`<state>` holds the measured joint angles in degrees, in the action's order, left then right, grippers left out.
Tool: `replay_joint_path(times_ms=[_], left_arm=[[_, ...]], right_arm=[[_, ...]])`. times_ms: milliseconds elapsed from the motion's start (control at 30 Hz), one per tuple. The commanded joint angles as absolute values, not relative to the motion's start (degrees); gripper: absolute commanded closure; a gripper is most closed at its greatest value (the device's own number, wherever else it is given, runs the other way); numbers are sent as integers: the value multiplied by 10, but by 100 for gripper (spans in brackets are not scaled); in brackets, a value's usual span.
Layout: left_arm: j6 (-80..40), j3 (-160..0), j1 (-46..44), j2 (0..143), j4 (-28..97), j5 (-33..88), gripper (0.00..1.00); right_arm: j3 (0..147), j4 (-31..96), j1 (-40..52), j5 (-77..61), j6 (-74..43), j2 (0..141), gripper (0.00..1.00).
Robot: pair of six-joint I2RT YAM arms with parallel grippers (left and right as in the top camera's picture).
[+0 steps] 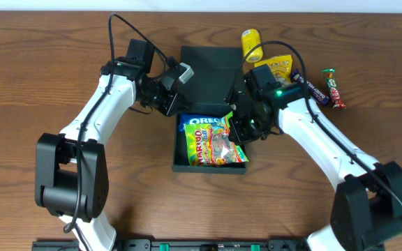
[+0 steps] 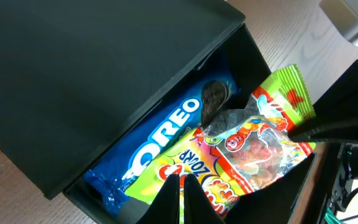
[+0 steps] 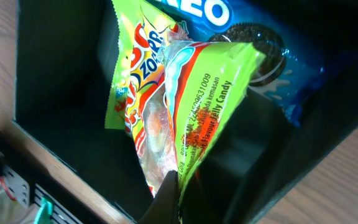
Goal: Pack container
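The container [image 1: 175,150] is a dark box with its flap lid [image 1: 208,70] open toward the back. Inside lie a blue Oreo packet [image 1: 202,123] and, on top of it, a green gummy candy packet [image 1: 215,148]. My right gripper [image 1: 241,129] is at the box's right wall. In the right wrist view it [image 3: 178,186] is shut on the candy packet's [image 3: 204,93] lifted edge. My left gripper [image 1: 176,104] hovers at the box's back left corner. Its fingers [image 2: 182,182] are shut on nothing above the candy packet [image 2: 260,143] and Oreo packet [image 2: 160,140].
Behind and right of the box lie a yellow can [image 1: 252,43], a yellow snack bag [image 1: 281,67], a dark wrapped bar [image 1: 313,88] and a red chocolate bar [image 1: 333,88]. Bare wooden table [image 1: 47,70] surrounds the box.
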<state>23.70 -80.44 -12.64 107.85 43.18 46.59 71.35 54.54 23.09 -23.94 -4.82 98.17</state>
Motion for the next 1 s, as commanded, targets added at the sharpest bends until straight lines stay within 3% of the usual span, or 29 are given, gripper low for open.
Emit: replay_joint_path(times_ms=[0,400,567,600,633,667,733,967], left_arm=[[231,-813,-128,1082,430,477,94],[231,-813,-128,1082,428,477,94],[231,-813,-128,1082,428,477,94],[231,-813,-128,1082,428,477,94],[231,-813,-128,1082,428,477,94],[231,-813,-128,1082,428,477,94],[231,-813,-128,1082,428,477,94],[231,-813,-128,1082,427,477,94]], right_arm=[[708,545,249,-248,-91,980,99],[708,550,285,-234,-139,1030,99],[708,564,284,-167,-167,1030,99],[708,564,283,-161,-167,1030,91],[713,564,281,-156,-166,1030,61],[719,564,279,-156,-165,1030,53],[743,568,276,-156,-163,1027,45],[865,628,274,-121,-140,1013,35]])
